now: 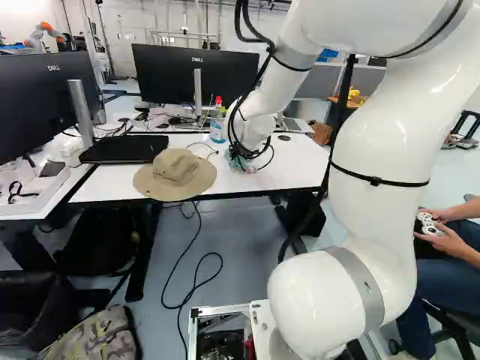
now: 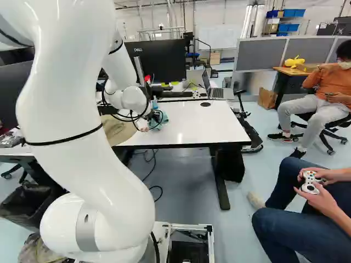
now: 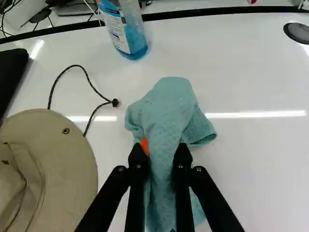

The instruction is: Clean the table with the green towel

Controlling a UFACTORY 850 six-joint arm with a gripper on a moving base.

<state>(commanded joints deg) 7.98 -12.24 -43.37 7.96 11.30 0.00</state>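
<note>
The jaws grip the towel (image 3: pixel 166 113); hat (image 1: pixel 176 174) at its nine o'clock, left base view: wipe lightly toward three.

All views share the table (image 2: pixel 205 125), wrist's nearest.

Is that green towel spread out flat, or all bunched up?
Bunched up: the towel is squeezed between the two fingers of the hand, and its loose part lies in folds just ahead of them.
</note>
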